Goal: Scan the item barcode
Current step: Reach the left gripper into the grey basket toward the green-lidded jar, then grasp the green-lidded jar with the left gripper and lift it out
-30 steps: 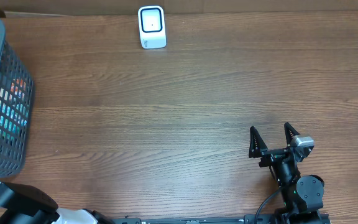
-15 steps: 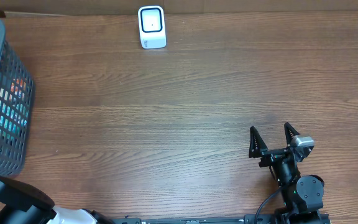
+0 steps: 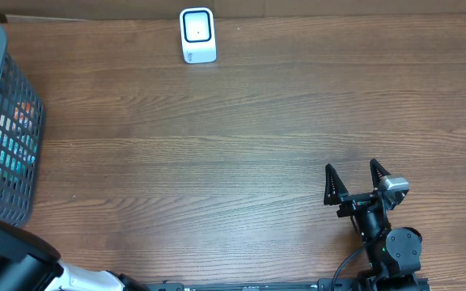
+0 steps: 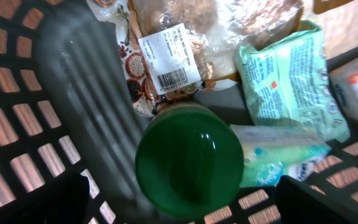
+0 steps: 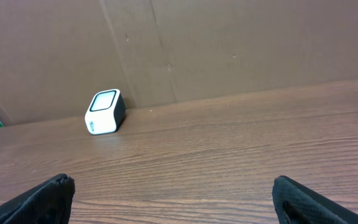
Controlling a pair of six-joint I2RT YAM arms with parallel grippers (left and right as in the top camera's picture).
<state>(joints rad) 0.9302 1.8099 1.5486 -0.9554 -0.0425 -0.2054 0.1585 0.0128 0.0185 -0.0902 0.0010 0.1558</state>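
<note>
The left claw stands wide open and holds nothing: its own camera shows only its two dark fingertips in the bottom corners of the frame, well apart, hanging over the inside of the basket. Right under the gap between them sits a round green lid. Beyond the lid lies a clear bag of brown food with a white barcode label facing up. To the right lie a pale green packet and a smaller pale packet that touches the lid. None of this reads clearly from overhead. There the grey basket stands at the left edge of the bench, with only orange and teal colour showing through its mesh, and only part of the left arm shows below it. The right claw is open and empty too, well above the near right part of the bench, well apart from everything. Its camera looks past its fingertips to the white scanner, which stands at the far edge against a cardboard wall. Overhead, the scanner sits at the top, far from the basket.
</note>
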